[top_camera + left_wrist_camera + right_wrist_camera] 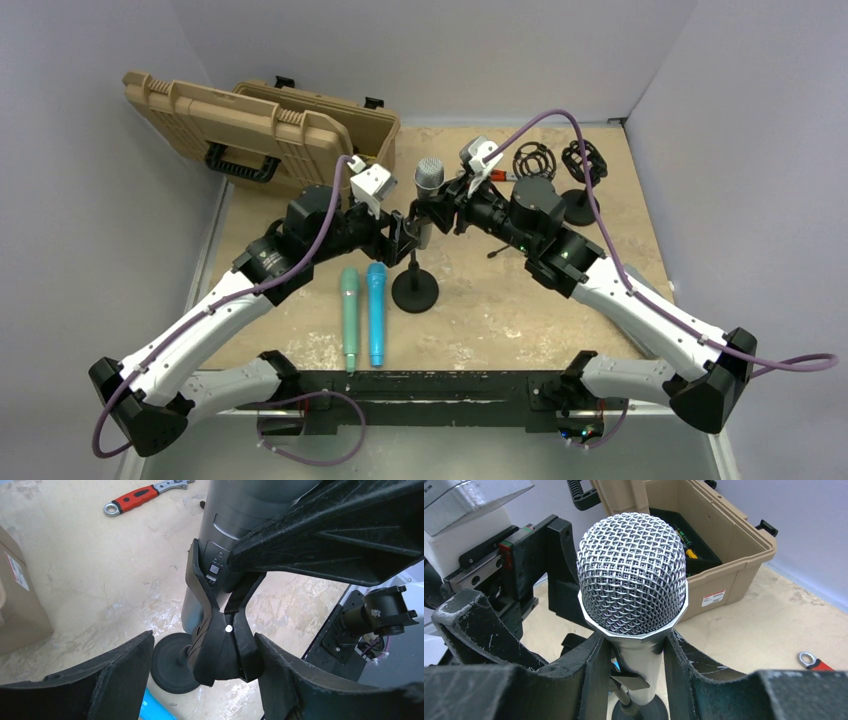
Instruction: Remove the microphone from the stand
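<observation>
A beige, mottled tabletop (500, 330) sits between plain grey walls, with an open tan case (290, 125) at the far left corner. Near the middle of the table stands a black microphone stand (414, 290) on a round base. The microphone (429, 178) is seated in the stand's clip (220, 645), roughly upright with its silver mesh head on top.

The right gripper (639, 652) reaches in from the right side. Its two fingers are pressed against the microphone's grey body just below the mesh head, pinching it.

The left gripper (202, 655) comes from the left and sits lower, at the clip. Its fingers are spread to either side of the clip, with a visible gap on one side, so it is not clamping.

The microphone's long axis runs up out of the clip, so the pull probably needs to go upward along the body.

Two handheld microphones, teal (349, 315) and blue (376, 310), lie side by side toward the near edge.
</observation>
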You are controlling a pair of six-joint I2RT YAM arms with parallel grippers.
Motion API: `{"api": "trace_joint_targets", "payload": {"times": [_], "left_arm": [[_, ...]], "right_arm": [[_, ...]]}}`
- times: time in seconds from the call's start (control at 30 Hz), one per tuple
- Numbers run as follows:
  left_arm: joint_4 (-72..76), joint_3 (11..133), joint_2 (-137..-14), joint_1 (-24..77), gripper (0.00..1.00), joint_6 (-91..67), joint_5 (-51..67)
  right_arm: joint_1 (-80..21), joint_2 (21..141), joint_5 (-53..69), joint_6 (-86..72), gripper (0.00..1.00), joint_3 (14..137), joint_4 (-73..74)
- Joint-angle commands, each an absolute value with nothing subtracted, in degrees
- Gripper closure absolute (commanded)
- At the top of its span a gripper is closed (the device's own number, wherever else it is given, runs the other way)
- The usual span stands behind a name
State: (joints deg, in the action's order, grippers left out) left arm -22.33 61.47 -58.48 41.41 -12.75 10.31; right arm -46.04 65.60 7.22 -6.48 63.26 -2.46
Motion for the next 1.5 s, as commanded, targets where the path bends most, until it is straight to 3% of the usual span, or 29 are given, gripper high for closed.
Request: {"api": "trace_joint_targets", "payload": {"times": [0.0,0.07,0.13,0.3,0.47,0.73,0.9,1.2,1.47], "left_arm": [[-21.97,64.24,-58.97,41.75,0.32,-11.36,7.75],[-22.17,64.48,-59.10,41.75,0.38,-11.25,7.55],[-22.38,64.76,-59.15,41.75,0.51,-11.01,7.64],[-23.16,64.93,-59.27,41.75,1.00,-10.94,6.84],[-23.51,65.16,-59.85,41.79,1.00,-11.20,6.89],[-23.89,65.21,-59.95,41.75,1.00,-11.29,7.64],[-25.25,65.82,-59.95,41.75,1.00,-12.09,7.56],[-25.51,65.84,-59.49,41.77,1.00,-13.18,7.32],[-25.90,65.92,-59.38,41.84,0.99,-13.28,6.76]], "right_arm": [[-47.17,65.62,8.76,-8.92,1.00,62.84,-2.97],[-47.35,65.74,8.72,-8.91,1.00,62.93,-2.86],[-47.59,65.93,8.51,-8.69,1.00,63.14,-2.73],[-47.81,65.27,6.02,-8.54,1.00,63.19,-2.35],[-47.87,63.51,0.66,-9.60,1.00,62.61,-2.36],[-47.64,58.79,-26.29,-14.13,1.00,61.95,3.58],[-47.64,57.81,-31.13,-13.42,1.00,61.68,9.27],[-46.85,60.69,-29.74,-17.10,1.00,57.77,16.87],[-37.69,70.14,-2.38,-19.86,1.00,53.87,19.27]]}}
